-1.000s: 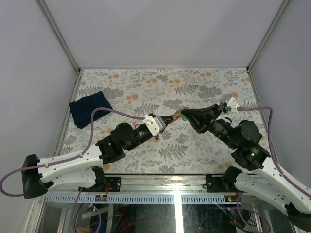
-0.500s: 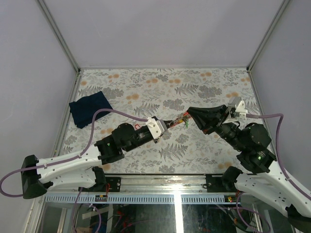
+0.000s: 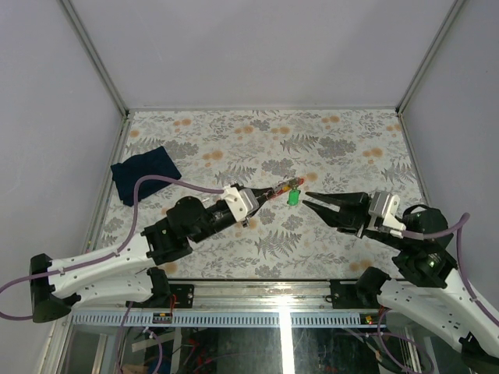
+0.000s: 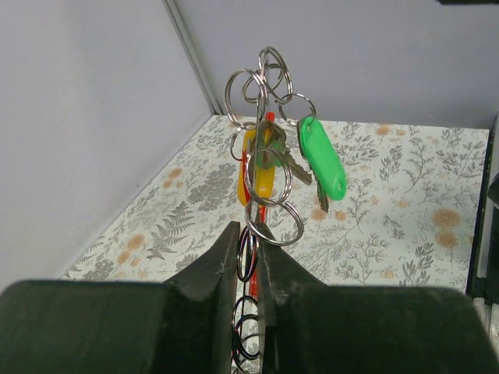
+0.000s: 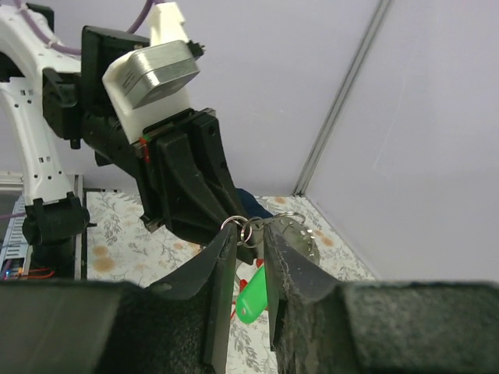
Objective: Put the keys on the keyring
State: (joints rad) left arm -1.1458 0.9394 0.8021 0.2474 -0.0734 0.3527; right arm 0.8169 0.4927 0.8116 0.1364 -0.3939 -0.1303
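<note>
Steel loops linked in a cluster make up the keyring [image 4: 261,86], which is held in the air over the middle of the table [image 3: 343,148]. A green-tagged key [image 4: 321,156] hangs from one loop on the side toward the right arm. A yellow-tagged key [image 4: 251,167] hangs behind the rings, and the red strap [image 4: 258,222] runs down between the fingers below.

The left gripper [image 4: 249,238] is clamped tight on the strap and the lowest rings and carries the whole bunch. The right gripper [image 5: 249,230] sits just beside the rings with its jaws narrowly parted and nothing between them. From above, its tips are apart from the green tag.

The step in hand looks like leaving the green-tagged key to hang on the ring by itself. To do that well, the left clamp should hold firm and level so the bunch does not swing. The right fingers should clear straight back along their own line so neither tip catches a loop. Whether the key's loop is fully through the split ring is too small to tell, so it is worth checking.

A dark blue cloth [image 3: 144,175] lies well apart at the table's left edge.
</note>
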